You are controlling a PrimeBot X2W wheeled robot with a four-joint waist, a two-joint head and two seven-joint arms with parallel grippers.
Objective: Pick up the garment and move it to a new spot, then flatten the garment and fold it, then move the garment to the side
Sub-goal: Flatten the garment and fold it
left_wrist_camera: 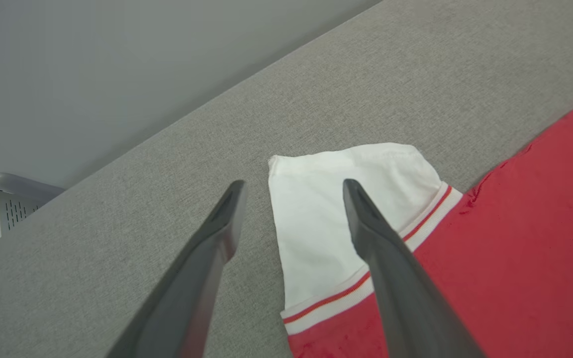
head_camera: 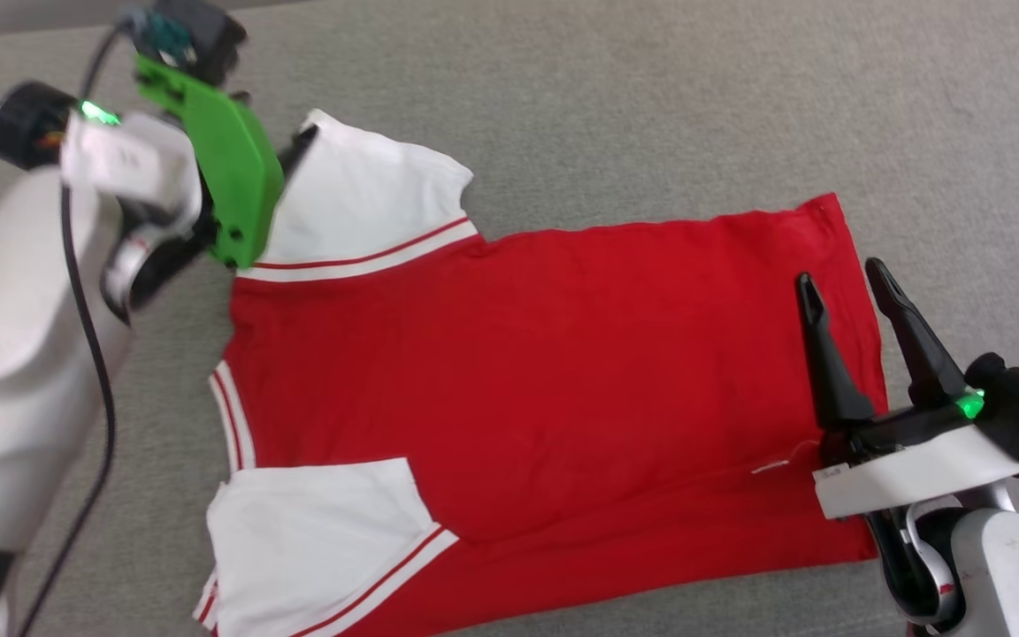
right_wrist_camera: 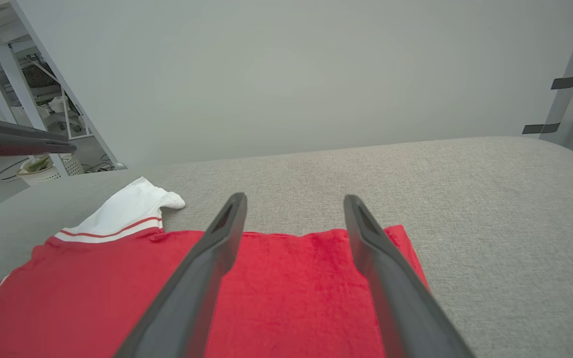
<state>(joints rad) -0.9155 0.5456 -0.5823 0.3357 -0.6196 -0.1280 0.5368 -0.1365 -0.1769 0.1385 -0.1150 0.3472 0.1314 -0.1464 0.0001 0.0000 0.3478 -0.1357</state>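
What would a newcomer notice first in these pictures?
The red garment with white sleeves, spread flat on the grey fabric surface, takes the middle of the head view. Next comes the bright green plate on the left arm at upper left, where the left tool stands open over one sleeve. The right tool is open above the hem at the right.

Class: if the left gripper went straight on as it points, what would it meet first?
Probably the garment's white sleeve, near its outer edge, before the open left gripper. Depth is unclear: possibly the grey surface beside it.
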